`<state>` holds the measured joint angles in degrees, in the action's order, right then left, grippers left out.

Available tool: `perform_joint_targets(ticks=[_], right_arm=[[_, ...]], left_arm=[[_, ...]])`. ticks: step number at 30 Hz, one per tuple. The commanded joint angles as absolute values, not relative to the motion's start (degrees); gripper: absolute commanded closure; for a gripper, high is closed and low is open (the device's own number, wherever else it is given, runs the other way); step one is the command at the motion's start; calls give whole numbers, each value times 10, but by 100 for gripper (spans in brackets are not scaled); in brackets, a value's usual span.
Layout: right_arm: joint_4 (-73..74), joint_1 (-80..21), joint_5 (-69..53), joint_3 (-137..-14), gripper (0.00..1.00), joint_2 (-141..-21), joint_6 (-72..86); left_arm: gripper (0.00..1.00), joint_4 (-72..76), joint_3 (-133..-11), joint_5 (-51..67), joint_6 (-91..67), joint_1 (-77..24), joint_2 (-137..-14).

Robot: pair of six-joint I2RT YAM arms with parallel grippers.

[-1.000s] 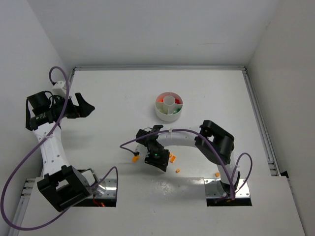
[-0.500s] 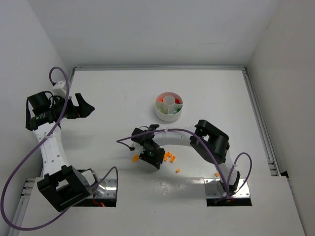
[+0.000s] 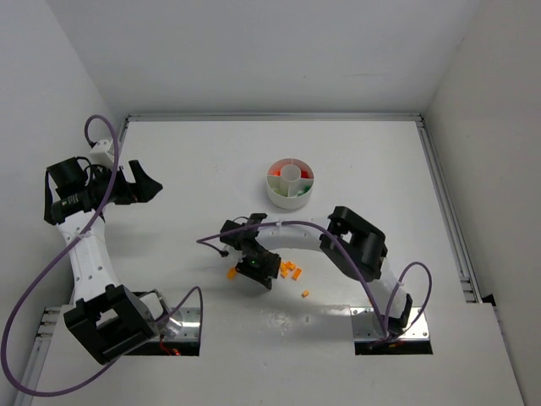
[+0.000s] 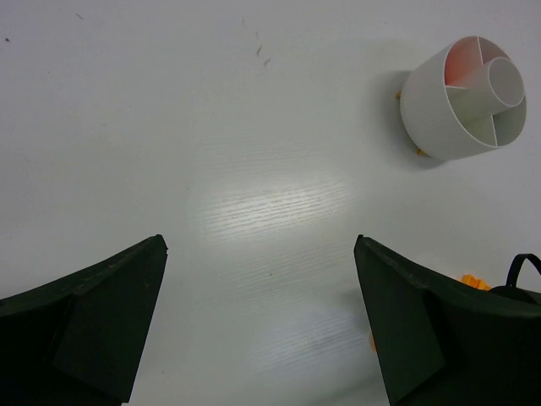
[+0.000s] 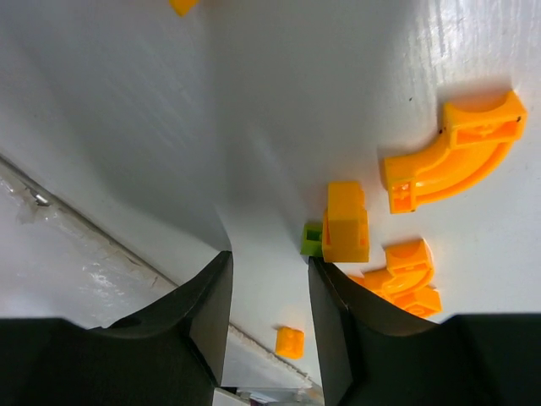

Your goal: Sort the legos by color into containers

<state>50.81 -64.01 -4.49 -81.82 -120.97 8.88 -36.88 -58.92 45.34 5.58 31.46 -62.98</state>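
The round white dish [image 3: 290, 183] stands mid-table, with red in its back wedges and green in its front wedges; it also shows in the left wrist view [image 4: 461, 101]. My right gripper [image 3: 256, 264] is low over the table, open and empty [image 5: 269, 262]. A tiny green lego [image 5: 312, 239] lies just beyond its right fingertip, touching an orange lego [image 5: 346, 222]. More orange legos lie to the right [image 5: 452, 152], [image 5: 406, 275]. In the top view the orange cluster [image 3: 291, 271] sits right of the gripper. My left gripper [image 3: 148, 188] is open and empty, high at the far left [image 4: 260, 245].
Single orange legos lie left of the right gripper [image 3: 232, 272] and nearer the bases [image 3: 305, 293]. One small orange lego [image 5: 290, 342] shows between the right fingers, farther off. The right arm's purple cable [image 3: 211, 241] loops out to the left. Walls enclose the table.
My right gripper has moved a little left and away from the bases, uncovering the orange cluster on its right. The left arm has not moved.
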Motion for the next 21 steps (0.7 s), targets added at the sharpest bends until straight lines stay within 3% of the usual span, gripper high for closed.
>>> perform_joint_targets(ticks=[1,21], right_arm=[[484,-642,-22,-838,58,-1240,96],[500,-654,56,-895,55,-1288,114]], left_arm=[[1,-365,-599,457,63,317,-623],[1,-370,-615,462,79,317,-644]])
